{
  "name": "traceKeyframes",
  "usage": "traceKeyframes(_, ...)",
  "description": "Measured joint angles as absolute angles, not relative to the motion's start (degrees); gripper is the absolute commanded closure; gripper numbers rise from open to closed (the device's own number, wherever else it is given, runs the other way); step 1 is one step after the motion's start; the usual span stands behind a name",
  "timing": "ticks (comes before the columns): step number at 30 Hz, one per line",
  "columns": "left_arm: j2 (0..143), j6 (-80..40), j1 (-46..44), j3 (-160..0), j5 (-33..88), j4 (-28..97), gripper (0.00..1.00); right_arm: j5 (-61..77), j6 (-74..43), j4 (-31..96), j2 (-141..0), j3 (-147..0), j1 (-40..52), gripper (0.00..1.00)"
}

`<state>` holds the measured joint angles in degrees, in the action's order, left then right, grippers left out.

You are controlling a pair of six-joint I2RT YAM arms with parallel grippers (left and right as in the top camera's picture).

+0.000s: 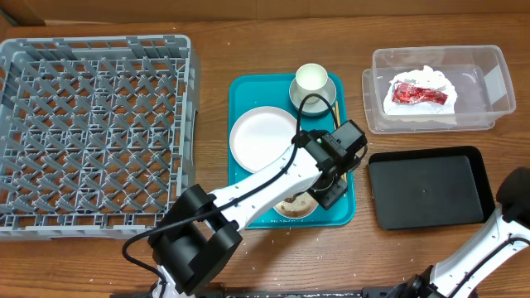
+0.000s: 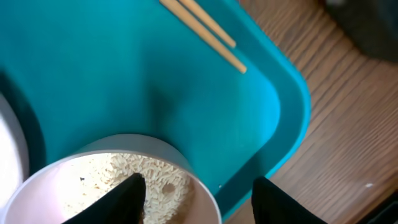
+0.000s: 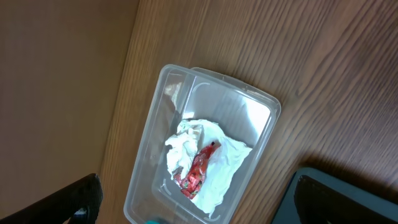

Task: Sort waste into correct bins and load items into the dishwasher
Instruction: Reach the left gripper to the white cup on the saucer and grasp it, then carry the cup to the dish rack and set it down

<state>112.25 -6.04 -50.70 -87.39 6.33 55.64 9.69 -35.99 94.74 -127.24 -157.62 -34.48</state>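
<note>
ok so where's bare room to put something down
The black tray is bare, in front of the clear tub. The floor of the grey rack is bare too, and a wood strip runs between it and the teal tray. Crowded: the teal tray, holding plate, cup, rice dish, with the left gripper over it.

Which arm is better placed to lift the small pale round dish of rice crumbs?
Left. Its open pincer straddles the rim of the small pale round dish, one finger inside, one outside. The right arm sits beyond the shallow black rectangular tray, away from the teal rectangular tray holding the dish.
</note>
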Motion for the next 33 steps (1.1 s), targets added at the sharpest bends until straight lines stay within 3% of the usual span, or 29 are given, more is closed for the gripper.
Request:
traceKeyframes(10, 112.49, -11.31, -43.40, -106.37, 4.62, 58.08, 0.41, 9.69, -35.99, 94.72, -127.24, -157.62, -34.46, 0.00)
traceKeyframes(18, 112.51, -13.15, -34.94, -106.54, 2.13, 44.38, 0.41, 9.69, -35.99, 94.76, -127.24, -157.62, -34.46, 0.00)
traceKeyframes(21, 112.51, -8.75, -33.61, -106.54, 1.61, 38.98, 0.35, 9.67, -35.99, 94.70, -127.24, -157.62, -34.46, 0.00)
traceKeyframes(26, 113.21, -0.27, -33.78, -106.56, 2.09, 35.05, 0.13, 9.67, -35.99, 94.74, -127.24, -157.62, -34.46, 0.00)
traceKeyframes(33, 120.92, 7.03, -34.30, -111.04, 2.55, 44.77, 0.12, 9.69, -35.97, 94.72, -127.24, -157.62, -34.46, 0.00)
